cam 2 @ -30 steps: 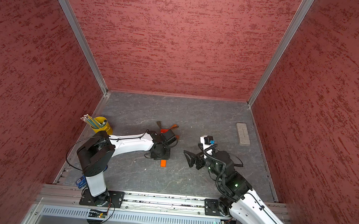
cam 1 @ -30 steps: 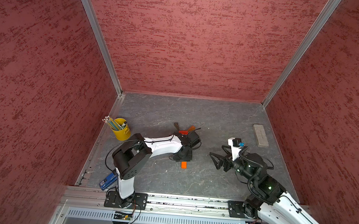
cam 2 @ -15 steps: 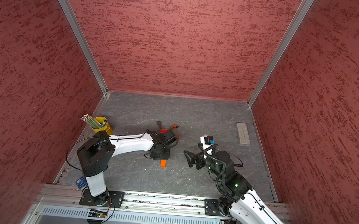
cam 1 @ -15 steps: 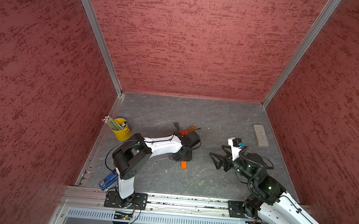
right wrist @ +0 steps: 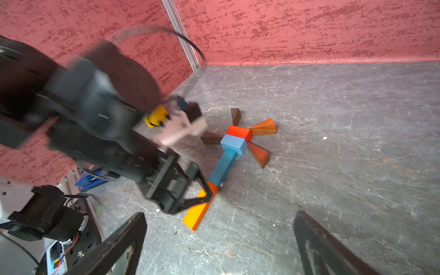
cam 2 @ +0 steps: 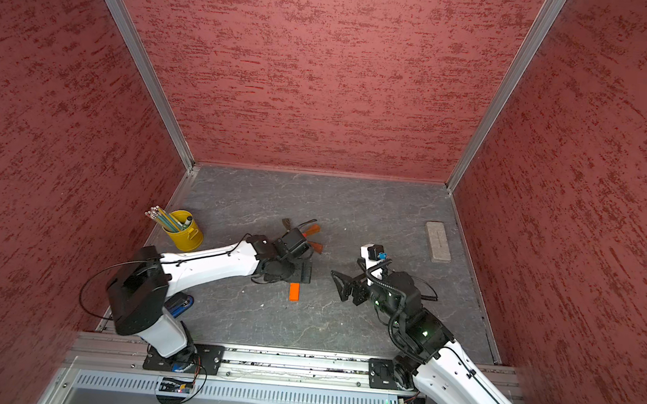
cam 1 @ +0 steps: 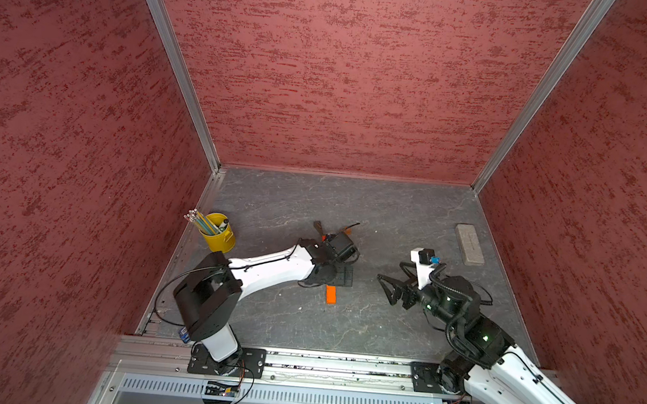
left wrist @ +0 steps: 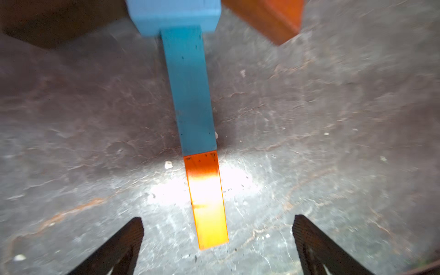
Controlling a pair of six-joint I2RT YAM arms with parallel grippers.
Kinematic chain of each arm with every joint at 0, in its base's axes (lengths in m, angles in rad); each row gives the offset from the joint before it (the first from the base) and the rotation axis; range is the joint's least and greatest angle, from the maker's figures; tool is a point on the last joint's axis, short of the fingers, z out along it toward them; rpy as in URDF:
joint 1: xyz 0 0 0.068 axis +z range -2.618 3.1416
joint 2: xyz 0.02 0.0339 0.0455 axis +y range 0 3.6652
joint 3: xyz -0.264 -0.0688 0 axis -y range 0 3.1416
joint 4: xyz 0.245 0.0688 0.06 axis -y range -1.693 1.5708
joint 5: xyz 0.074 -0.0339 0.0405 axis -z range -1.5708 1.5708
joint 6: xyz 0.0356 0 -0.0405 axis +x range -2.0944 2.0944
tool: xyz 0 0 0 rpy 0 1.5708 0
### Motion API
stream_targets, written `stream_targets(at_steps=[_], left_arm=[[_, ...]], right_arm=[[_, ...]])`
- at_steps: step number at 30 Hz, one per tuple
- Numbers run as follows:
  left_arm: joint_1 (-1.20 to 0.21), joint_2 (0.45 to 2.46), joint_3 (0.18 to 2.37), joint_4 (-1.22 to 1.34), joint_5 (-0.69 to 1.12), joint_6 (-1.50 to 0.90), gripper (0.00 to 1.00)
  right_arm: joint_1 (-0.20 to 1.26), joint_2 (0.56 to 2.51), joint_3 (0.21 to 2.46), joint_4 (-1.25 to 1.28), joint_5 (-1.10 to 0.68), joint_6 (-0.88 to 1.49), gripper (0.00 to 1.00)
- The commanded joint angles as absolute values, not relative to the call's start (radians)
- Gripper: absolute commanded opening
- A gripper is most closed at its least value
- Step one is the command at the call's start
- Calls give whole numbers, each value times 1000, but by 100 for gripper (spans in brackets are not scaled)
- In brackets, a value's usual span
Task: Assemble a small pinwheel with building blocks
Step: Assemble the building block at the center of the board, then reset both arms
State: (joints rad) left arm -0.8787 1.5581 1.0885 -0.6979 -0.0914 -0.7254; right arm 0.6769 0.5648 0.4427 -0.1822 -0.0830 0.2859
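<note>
Left tool [left wrist: 217, 217] and right tool [right wrist: 220, 214] both stand released; yellow cup [cam 1: 223, 243] holds pencils [cam 1: 201, 219].

And the cube [right wrist: 237, 139] shows red on one half, light blue on the other; the blue bar [left wrist: 190, 95] is deeper; the orange bar [left wrist: 207, 202] glares yellow; two dark brown wedges [right wrist: 210, 138], two orange-brown wedges [right wrist: 263, 127]; counter [right wrist: 333, 142] grey, pale-veined; walls [cam 1: 343, 74] mottled red; cup [cam 1: 220, 238] yellow; block [cam 1: 469, 250] plain grey.

Left arm reaches to frame centre, left hand [cam 1: 341, 277] low, fingers spread. Right hand [cam 1: 390, 270] at lower right, fingers wide, empty.
</note>
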Motion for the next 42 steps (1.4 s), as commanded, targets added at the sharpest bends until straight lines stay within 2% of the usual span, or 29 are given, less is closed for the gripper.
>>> stream_targets(at_steps=[1, 4, 6, 10, 12, 15, 18, 22, 25, 27, 30, 32, 33, 35, 38, 42], left_arm=[[-853, 1389, 1043, -693, -203, -633, 100], [-751, 1189, 957, -673, -318, -532, 100], [-634, 1057, 857, -576, -377, -423, 100], [-387, 824, 544, -134, -421, -129, 100], [-319, 788, 387, 99, -428, 26, 100], [-179, 865, 288, 285, -416, 9, 100], [-61, 1041, 236, 534, -306, -49, 100], [-15, 1205, 297, 645, -247, -26, 100], [71, 1301, 288, 819, -88, -73, 100], [125, 1406, 272, 960, 16, -123, 100], [67, 1481, 282, 1015, 64, -28, 100], [53, 1540, 283, 1098, 88, -1, 100], [54, 1505, 298, 1005, 79, -6, 100], [52, 1538, 299, 1054, 58, -8, 100], [47, 1532, 375, 893, 61, 0, 100], [-10, 1535, 347, 961, -11, 42, 100]], right_arm=[[673, 622, 451, -149, -15, 266, 99], [673, 699, 465, -95, 77, 243, 99], [672, 733, 452, -18, 176, 197, 99], [654, 736, 324, 338, 444, -13, 99], [596, 743, 232, 563, 535, -67, 99], [456, 795, 99, 880, 545, -96, 99], [315, 923, 41, 1059, 436, -83, 99], [235, 1176, 44, 1283, 369, -126, 99], [183, 1350, 56, 1471, 296, -149, 99], [149, 1412, 102, 1446, 252, -142, 99], [26, 1441, 130, 1399, 107, -39, 99], [-43, 1527, 103, 1519, -24, 5, 99], [-63, 1560, 94, 1586, -71, 15, 99], [-75, 1521, 121, 1471, -81, 16, 99], [-75, 1532, 167, 1405, -90, 13, 99], [-75, 1533, 173, 1397, -74, 17, 99]])
